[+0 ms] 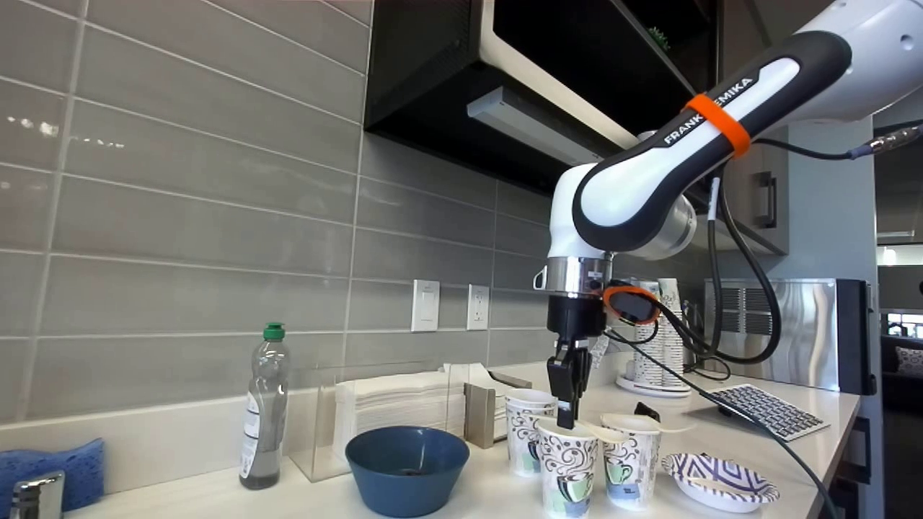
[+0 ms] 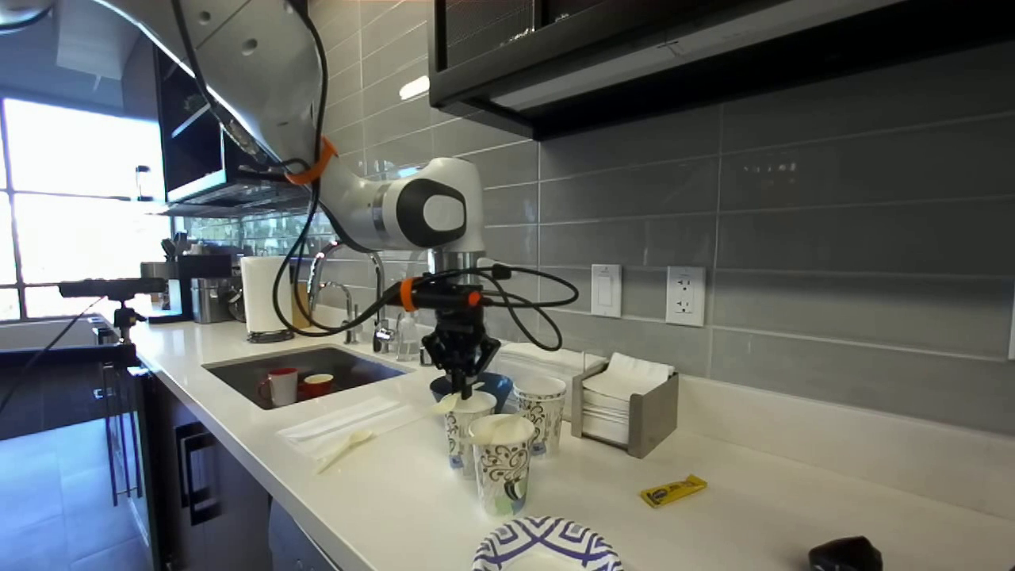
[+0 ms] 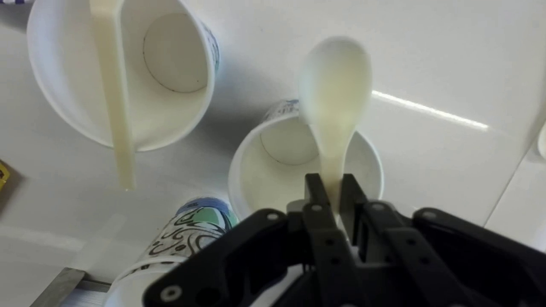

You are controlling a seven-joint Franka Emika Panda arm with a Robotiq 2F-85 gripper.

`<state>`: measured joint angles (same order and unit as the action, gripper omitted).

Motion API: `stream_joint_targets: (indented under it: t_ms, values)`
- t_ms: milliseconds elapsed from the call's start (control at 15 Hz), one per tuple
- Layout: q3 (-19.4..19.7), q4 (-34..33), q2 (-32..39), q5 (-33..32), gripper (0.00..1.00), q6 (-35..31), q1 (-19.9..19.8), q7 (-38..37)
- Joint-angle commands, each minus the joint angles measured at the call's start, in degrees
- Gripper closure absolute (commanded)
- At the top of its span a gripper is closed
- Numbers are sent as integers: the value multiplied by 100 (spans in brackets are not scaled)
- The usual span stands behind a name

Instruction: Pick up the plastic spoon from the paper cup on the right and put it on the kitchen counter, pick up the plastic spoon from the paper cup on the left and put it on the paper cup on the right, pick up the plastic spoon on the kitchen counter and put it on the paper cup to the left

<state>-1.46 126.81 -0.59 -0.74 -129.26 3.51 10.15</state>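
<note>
Gripper point(image 3: 331, 185): pinching plastic spoon point(image 3: 337, 89) by handle, jaws barely parted. Spoon: extending over paper cup point(image 3: 273, 181) beneath, rim contact unclear. Step probably calling for opening jaws, releasing spoon.

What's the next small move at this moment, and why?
Probably open the pincer slightly to release the plastic spoon: it's held low across the paper cup, and another cup already carries a second spoon. A loose spoon elsewhere leaves some doubt.

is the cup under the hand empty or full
Seems empty: in the wrist view the paper cup shows a bare pale inside, though the spoon hides part.
</note>
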Motion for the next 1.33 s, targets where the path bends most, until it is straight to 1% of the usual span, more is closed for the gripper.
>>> stream_joint_targets:
  t_ms: [0,67,133,267,467,600,667,733,800,1000,1267]
  values:
    - [-22,-154,145,116,97,-15,-53,-25]
    - [-23,-154,147,127,62,-31,-55,-25]
    - [-22,-152,142,125,60,-33,-56,-28]
    - [-20,-137,114,106,48,-53,-64,-44]
    - [-19,-114,41,65,26,-75,-74,-84]
    - [-36,-50,-101,-36,13,-78,-62,-187]
    - [-46,1,-200,-69,5,-81,-52,-230]
    - [-59,93,-372,-159,1,-81,-43,-346]
    - [-73,162,-515,-300,0,-69,-40,-508]
    - [-124,511,-1113,-790,0,-15,-85,-1162]
    - [-202,1055,-1937,-833,0,180,-133,-1735]
